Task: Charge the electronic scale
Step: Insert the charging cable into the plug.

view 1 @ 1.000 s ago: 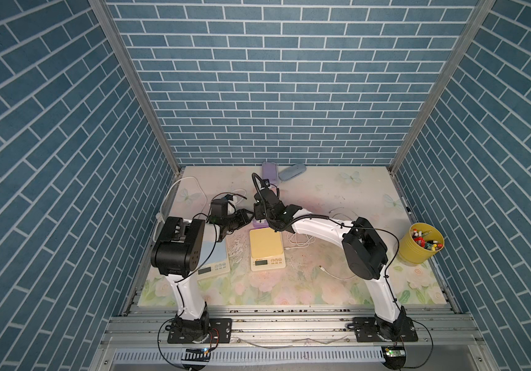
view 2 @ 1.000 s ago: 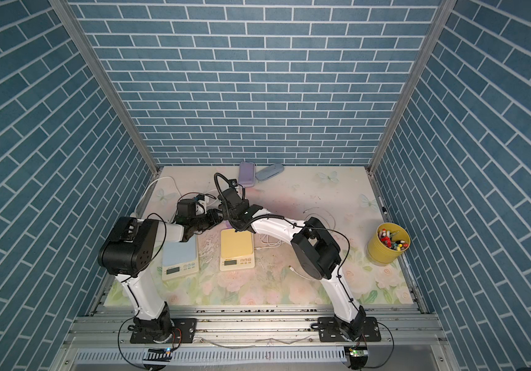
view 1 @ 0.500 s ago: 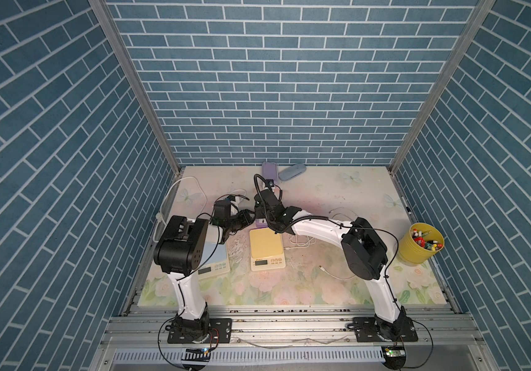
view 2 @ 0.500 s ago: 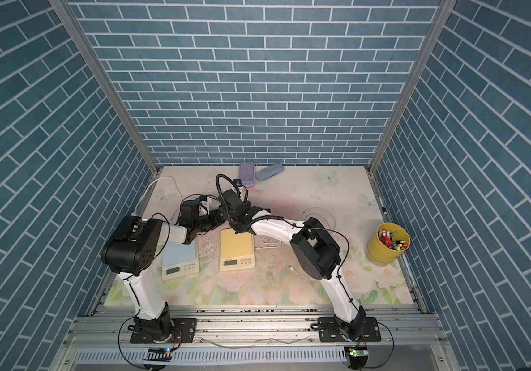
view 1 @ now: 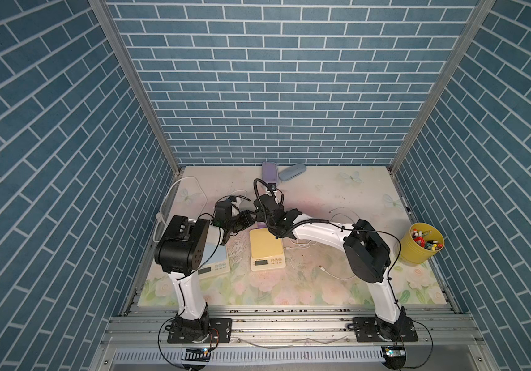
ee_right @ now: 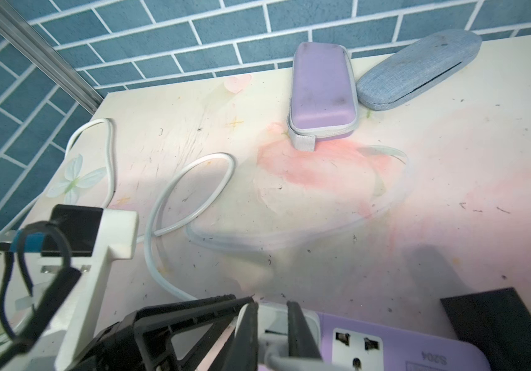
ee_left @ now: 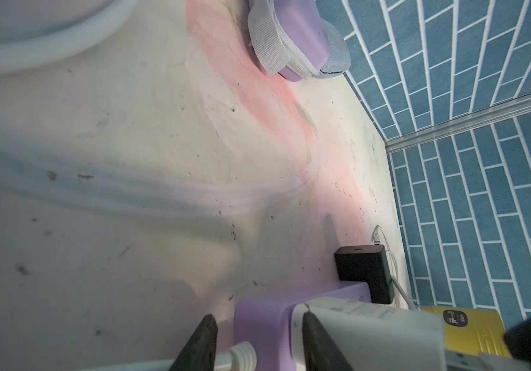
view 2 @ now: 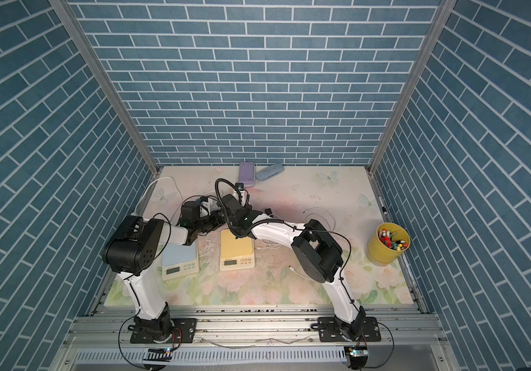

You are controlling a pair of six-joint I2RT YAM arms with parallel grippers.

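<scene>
Plainly, the only legible writing is "S204", printed on the purple power strip [ee_right: 402, 334] next to a socket. The small print on the white charger [ee_left: 370, 316] and the black label on the yellow scale [ee_left: 482, 337] are too small to read. The right gripper [ee_right: 271, 305] is almost closed, its fingers pinching the white charger at the strip's end. A black adapter [ee_right: 495, 324] stands further along the strip, just beside that gripper. The left gripper [ee_left: 257, 316] has its jaws partly apart astride the strip's cord end; whether they press on it cannot be told. The yellow scale lies on the counter [ee_right: 322, 208] just on the near side of the right gripper, under its wrist.
</scene>
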